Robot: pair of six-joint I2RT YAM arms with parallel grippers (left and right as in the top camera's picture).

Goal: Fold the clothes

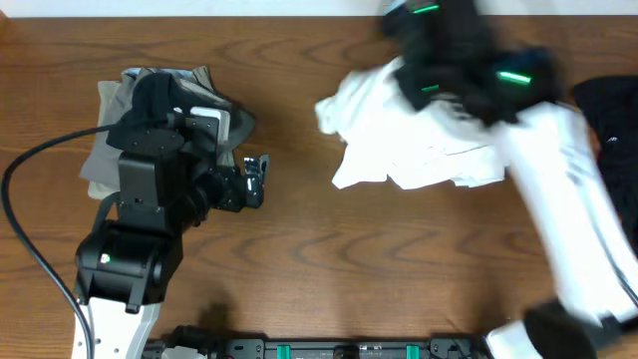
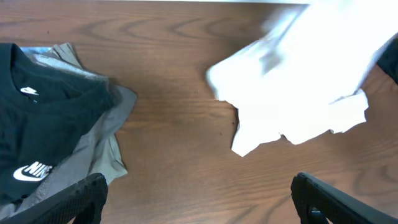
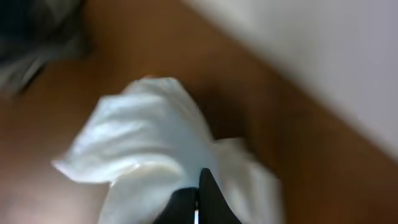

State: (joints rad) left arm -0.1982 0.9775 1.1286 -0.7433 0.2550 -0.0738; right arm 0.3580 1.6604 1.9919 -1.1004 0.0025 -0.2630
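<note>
White T-shirt lying crumpled right of centre on the wooden bench | right jaws pinching shut on its far edge | left jaws hovering wide open, empty, beside folded dark stack | step: seemingly gathering shirt for spreading | next: likely needing a second corner gripped.

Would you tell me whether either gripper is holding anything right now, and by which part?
The right gripper pinches a bunched fold of the white shirt; which part is unclear. The left gripper is open, holding nothing.

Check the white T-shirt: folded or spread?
Neither: the white T-shirt is crumpled, bunched with uneven edges; the right hand pinches its fabric.
</note>
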